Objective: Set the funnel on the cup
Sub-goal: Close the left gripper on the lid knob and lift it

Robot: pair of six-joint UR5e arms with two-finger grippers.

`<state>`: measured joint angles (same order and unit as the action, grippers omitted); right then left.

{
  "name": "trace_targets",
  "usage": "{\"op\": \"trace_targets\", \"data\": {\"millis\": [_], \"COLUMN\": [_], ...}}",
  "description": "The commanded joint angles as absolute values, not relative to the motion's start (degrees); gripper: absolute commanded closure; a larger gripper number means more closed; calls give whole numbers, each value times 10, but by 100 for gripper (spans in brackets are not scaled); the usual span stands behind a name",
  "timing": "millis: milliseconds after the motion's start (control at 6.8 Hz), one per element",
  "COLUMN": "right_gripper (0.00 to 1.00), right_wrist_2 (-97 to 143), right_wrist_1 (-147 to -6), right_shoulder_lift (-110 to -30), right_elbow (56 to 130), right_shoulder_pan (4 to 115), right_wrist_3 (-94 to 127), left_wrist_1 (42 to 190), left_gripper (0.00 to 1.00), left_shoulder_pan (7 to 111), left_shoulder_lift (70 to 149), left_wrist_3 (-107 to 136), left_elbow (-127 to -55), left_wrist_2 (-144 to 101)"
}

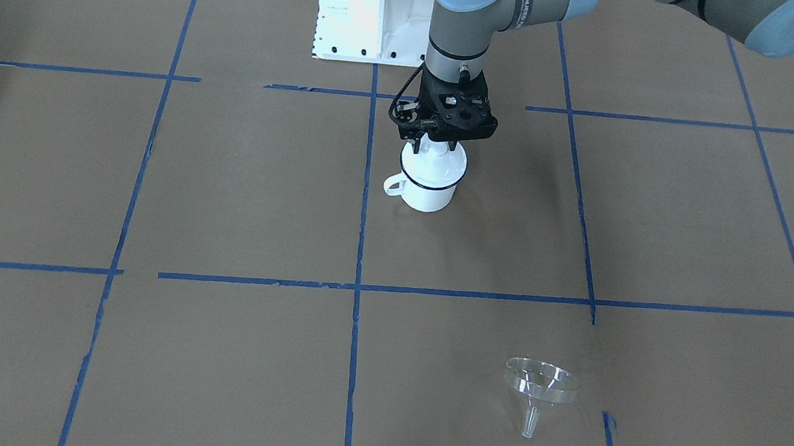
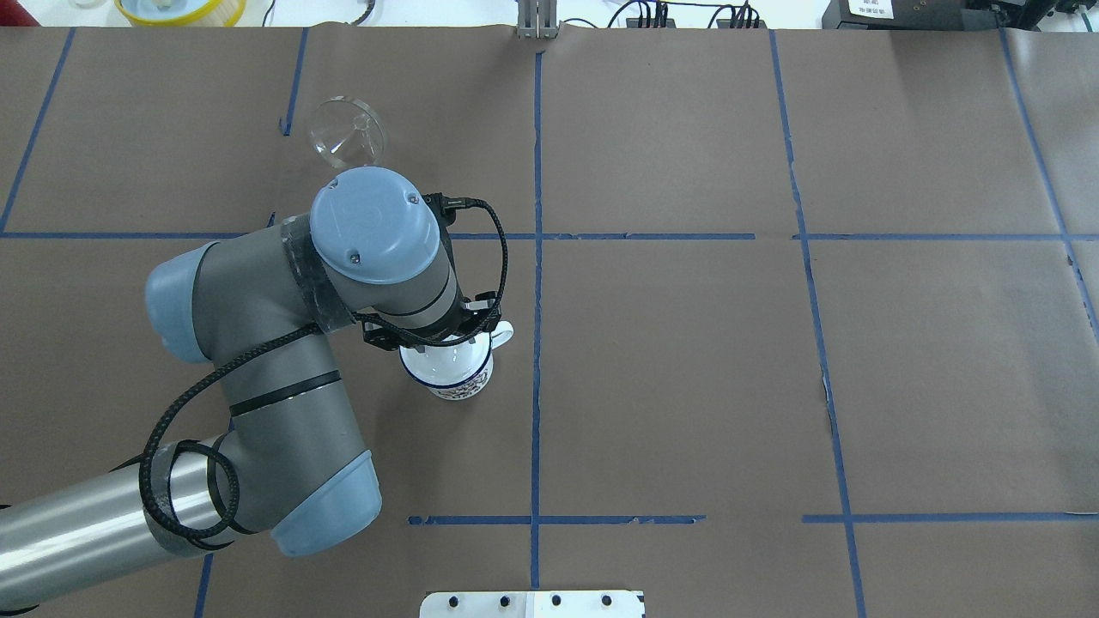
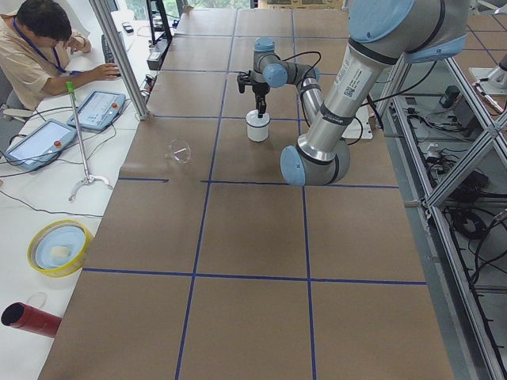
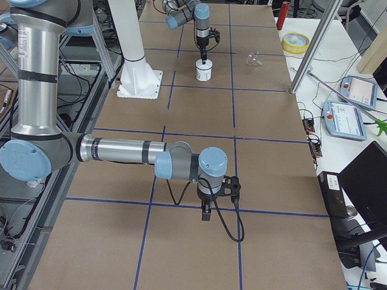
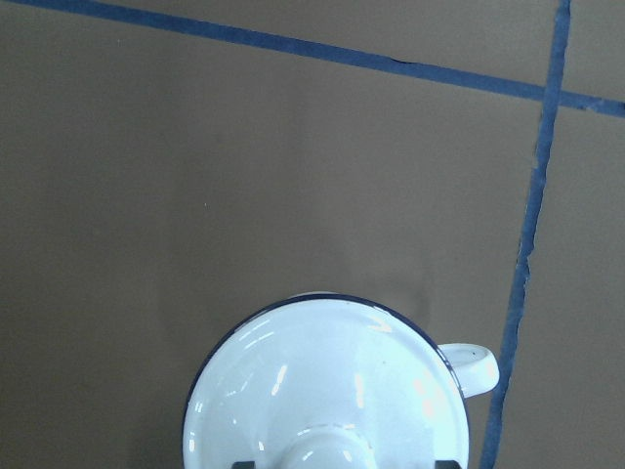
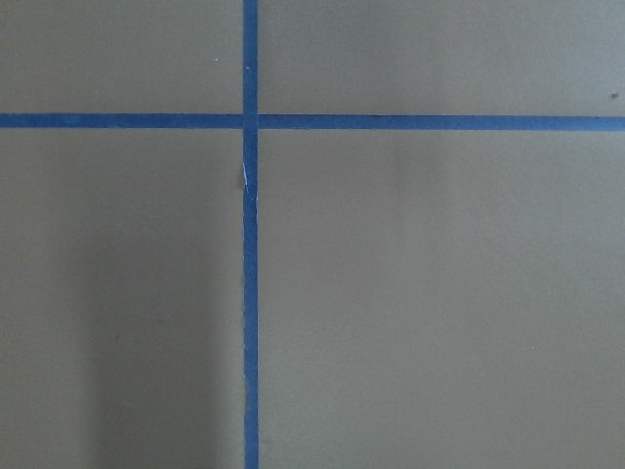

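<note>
The cup (image 1: 429, 193) is a white enamel mug with a dark blue rim, standing upright near the table's middle with its handle (image 5: 476, 366) to one side. A round white knobbed lid (image 5: 322, 391) covers it. My left gripper (image 1: 436, 144) points straight down over the cup, and its fingers close in on the lid's knob. The clear funnel (image 1: 540, 384) lies on its side on the paper, well apart from the cup; it also shows in the overhead view (image 2: 348, 136). My right gripper (image 4: 206, 212) hovers well above bare paper far from both, and it is open.
The table is brown paper with blue tape lines (image 1: 359, 248). The white robot base (image 1: 370, 13) stands behind the cup. An operator (image 3: 40, 47) sits beyond the far edge with tablets, a yellow bowl (image 3: 57, 247) and a red cylinder (image 3: 28, 318).
</note>
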<state>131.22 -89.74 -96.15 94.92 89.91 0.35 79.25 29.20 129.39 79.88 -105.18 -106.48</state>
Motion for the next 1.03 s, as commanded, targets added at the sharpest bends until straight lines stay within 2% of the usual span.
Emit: {"op": "trace_targets", "data": {"millis": [0, 441, 588, 735, 882], "right_gripper": [0, 0, 0, 0, 0], "right_wrist_2": [1312, 1312, 1312, 1312, 1312], "right_wrist_1": [-897, -897, -897, -897, -897], "right_shoulder_lift": [-962, -962, -962, -962, -962], "right_elbow": [949, 949, 949, 949, 949], "right_shoulder_pan": [899, 899, 899, 899, 899], "right_wrist_3": [4, 4, 4, 4, 4], "left_wrist_1": [792, 791, 791, 791, 790], "left_gripper": [35, 36, 42, 67, 100], "left_shoulder_pan": [292, 292, 292, 293, 294], "left_shoulder_lift": [1291, 1289, 1289, 1289, 1287], "left_wrist_3": [798, 795, 795, 795, 795], "left_elbow": [-1057, -1060, -1060, -1060, -1067], "left_wrist_2": [-1063, -1062, -1062, -1061, -1061]}}
